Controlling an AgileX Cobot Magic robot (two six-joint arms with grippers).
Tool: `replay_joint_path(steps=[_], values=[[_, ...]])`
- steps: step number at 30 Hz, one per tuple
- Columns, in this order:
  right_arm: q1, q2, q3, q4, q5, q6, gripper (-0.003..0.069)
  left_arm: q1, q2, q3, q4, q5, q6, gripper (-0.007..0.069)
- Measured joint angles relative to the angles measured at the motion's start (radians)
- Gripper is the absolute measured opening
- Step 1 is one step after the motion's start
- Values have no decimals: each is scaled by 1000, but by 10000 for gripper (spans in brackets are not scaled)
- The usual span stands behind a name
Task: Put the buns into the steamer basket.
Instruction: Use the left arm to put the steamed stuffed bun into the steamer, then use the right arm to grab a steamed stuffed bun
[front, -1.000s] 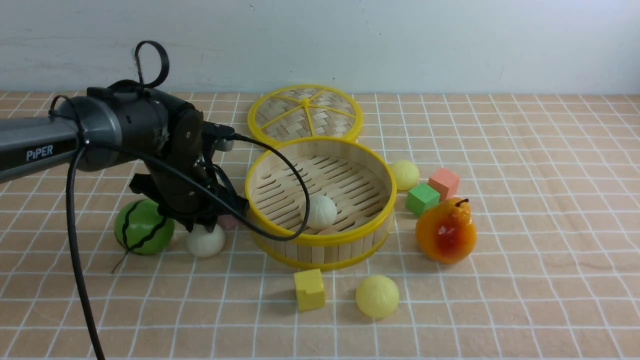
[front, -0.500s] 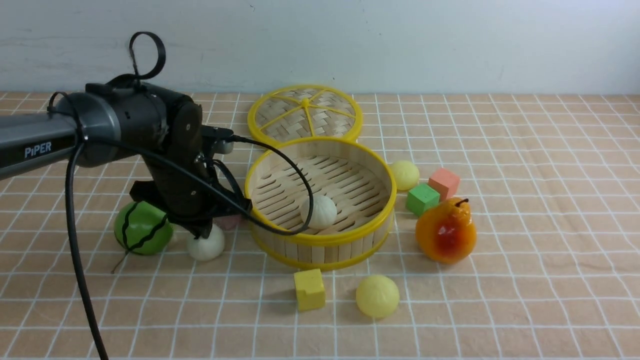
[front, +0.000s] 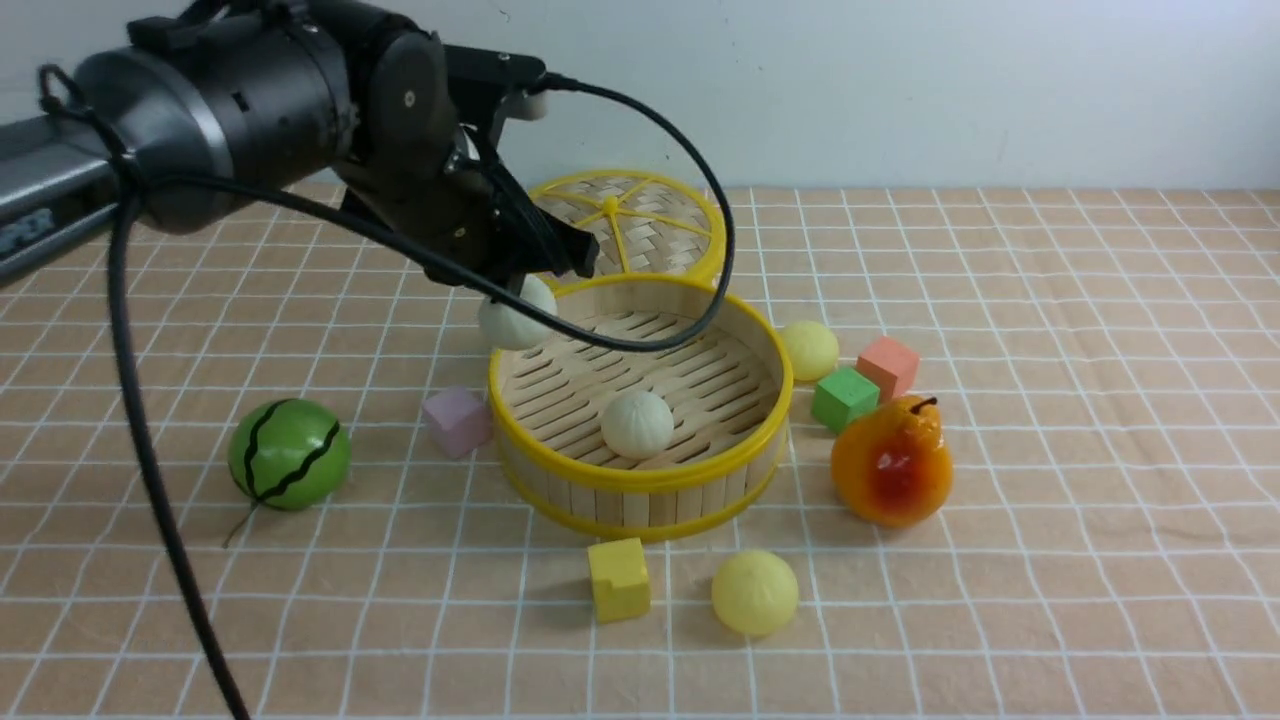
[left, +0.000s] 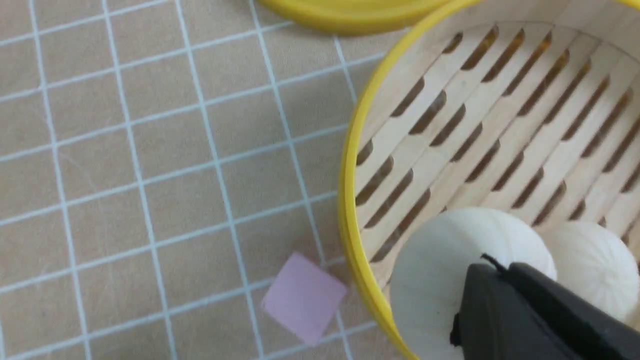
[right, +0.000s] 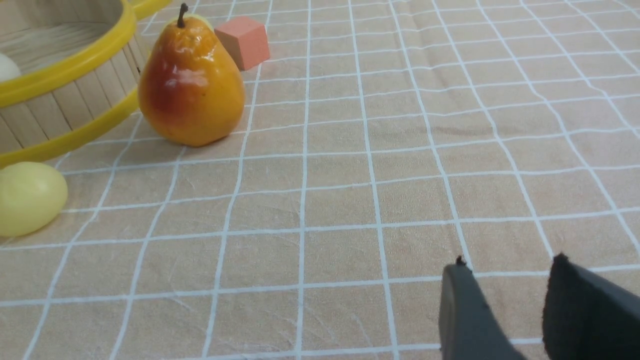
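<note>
Front view: the left gripper (front: 520, 286) is in the upper left of the frame, clamped on an off-white bun (front: 514, 318). Half a second ago that bun sat low at the left beside the watermelon ball (front: 289, 453). Now it hangs over the left rim of the steamer basket (front: 640, 482), so the pick looks done and what remains is to carry it inward and release it. A second off-white bun (front: 637, 424) lies on the slats. Two yellow buns are outside, one right of the basket (front: 809, 349) and one at lower centre (front: 755, 592).

Left wrist view: at lower right one dark finger (left: 525, 315) presses the held bun, which overlaps the yellow rim, so it is not yet clear of it. The pink cube (left: 304, 297) lies just outside the rim.

Right wrist view: at lower right the right gripper (right: 507, 285) shows a narrow gap with nothing in it, well away from the pear (right: 190, 85).
</note>
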Motion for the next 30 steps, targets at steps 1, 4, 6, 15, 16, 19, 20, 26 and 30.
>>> replay_joint_path(steps=[1, 4, 6, 15, 16, 19, 20, 26, 30], values=[[0, 0, 0, 0, 0, 0, 239, 0, 27, -18, 0, -7, 0, -13], [0, 0, 0, 0, 0, 0, 239, 0, 120, -74, 0, -26, 0, -13], [0, 0, 0, 0, 0, 0, 239, 0, 181, -110, -1, -27, 0, 1], [0, 0, 0, 0, 0, 0, 239, 0, 256, -182, -1, -11, -24, 258], [0, 0, 0, 0, 0, 0, 239, 0, 246, -182, -5, 7, -32, 295], [0, 0, 0, 0, 0, 0, 239, -6, 201, -182, -10, 78, -46, 354], [0, 0, 0, 0, 0, 0, 239, -12, 170, -182, -12, 117, -48, 366], [0, 0, 0, 0, 0, 0, 239, -57, -149, -42, -25, 244, -62, 202], [0, 0, 0, 0, 0, 0, 239, -87, -415, 210, -44, 142, -72, 27]])
